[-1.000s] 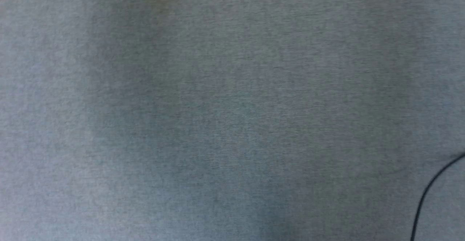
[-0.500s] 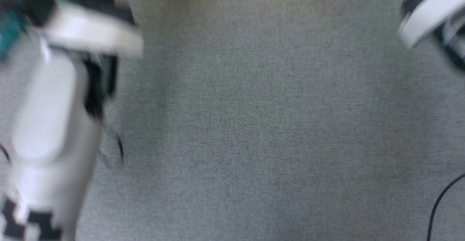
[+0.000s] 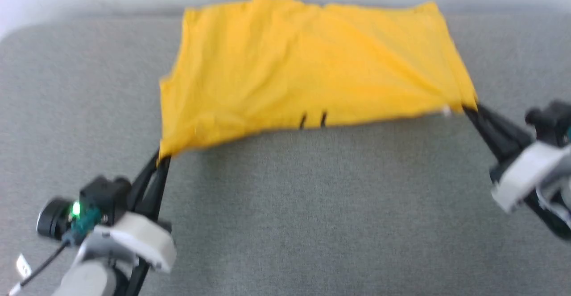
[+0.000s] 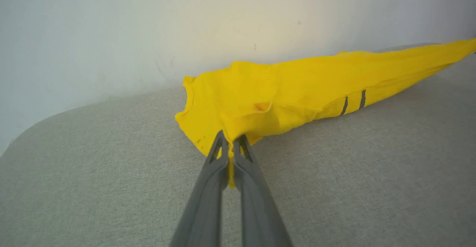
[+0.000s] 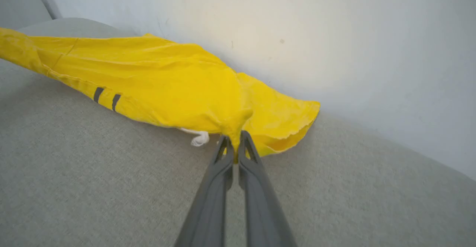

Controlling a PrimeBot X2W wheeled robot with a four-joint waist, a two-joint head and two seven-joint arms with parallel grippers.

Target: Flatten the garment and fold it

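Where both jaws clamp tight, the garment (image 3: pixel 312 64) bunches.

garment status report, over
Left gripper, right gripper: jaws shut on garment near corners. Near edge raised, stretched between them over grey fabric surface. Nothing in the way.

- Left gripper (image 3: pixel 161 158): two long, thin, dark grey fingers (image 4: pixel 206 195), tapering, with slots near the tips.
- Left shell (image 3: pixel 142 242): white and rounded, just behind those fingers.
- Left block (image 3: pixel 105 193): black, with a green light (image 3: pixel 76 208), a teal part (image 3: pixel 85 221) and a round black barrel (image 3: pixel 49 222).
- Cable (image 3: pixel 42 267): thin and black, with a white tag (image 3: pixel 22 267), near left.
- Right gripper (image 3: pixel 469 108): the same dark fingers, a white right shell (image 3: pixel 522 178) and a black right block (image 3: pixel 546 117).
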